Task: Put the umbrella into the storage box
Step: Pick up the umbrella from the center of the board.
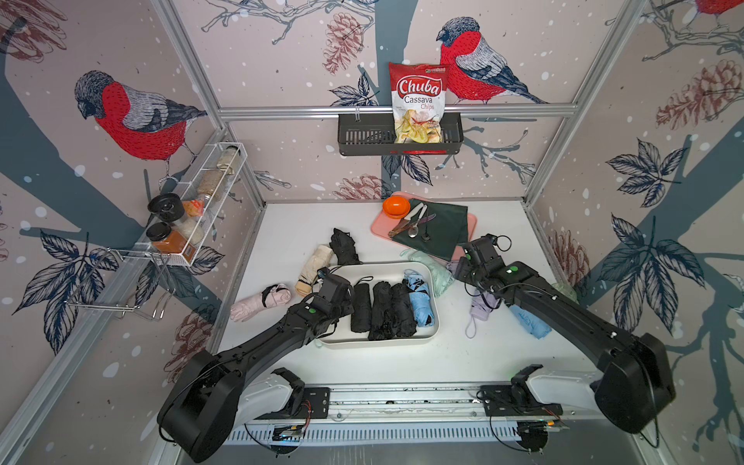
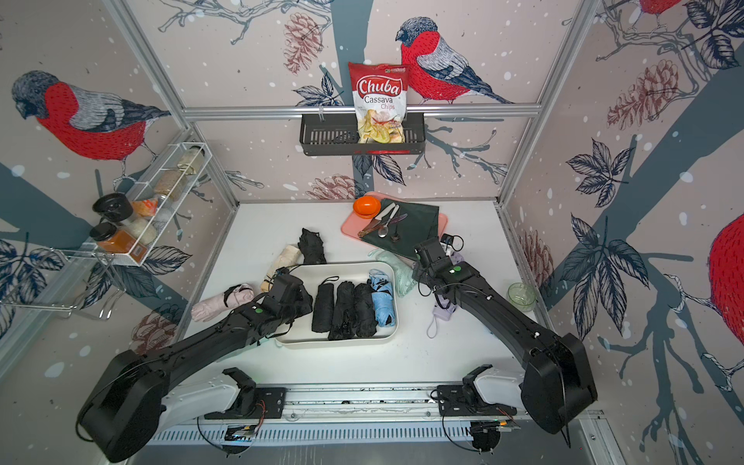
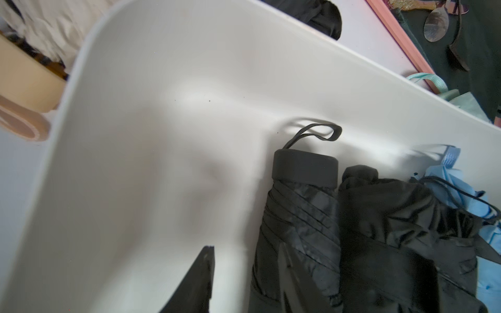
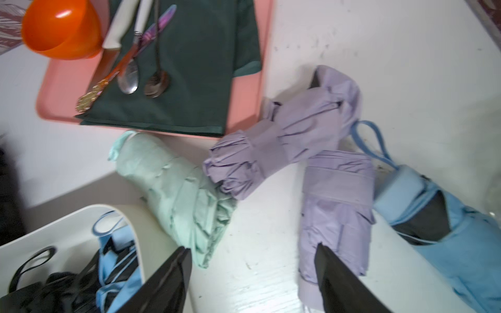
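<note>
A: Right end effector (image 4: 253, 248) is spread wide with nothing in it, over bare surface (image 4: 406, 67) between the mint umbrella (image 4: 179, 189) and a lilac umbrella (image 4: 336, 206). Risk?
B: One finger sits just beside the lilac's loose canopy. An off-centre close likely pinches a fold, not the body, and it'd slip on the lift. The second lilac umbrella (image 4: 292, 135) touches both, so it may get dragged.
A: Left?
B: Left end effector (image 3: 244, 249) is inside the storage box (image 3: 189, 67), fingers apart, holding nothing, one against the black umbrella (image 3: 301, 216). Could nudge it or hook its strap (image 3: 337, 132).
A: Box?
B: Mid-surface, four umbrellas (image 1: 386, 310) packed to one side. The only free slot is under the left arm (image 1: 261, 342): collision risk.
</note>
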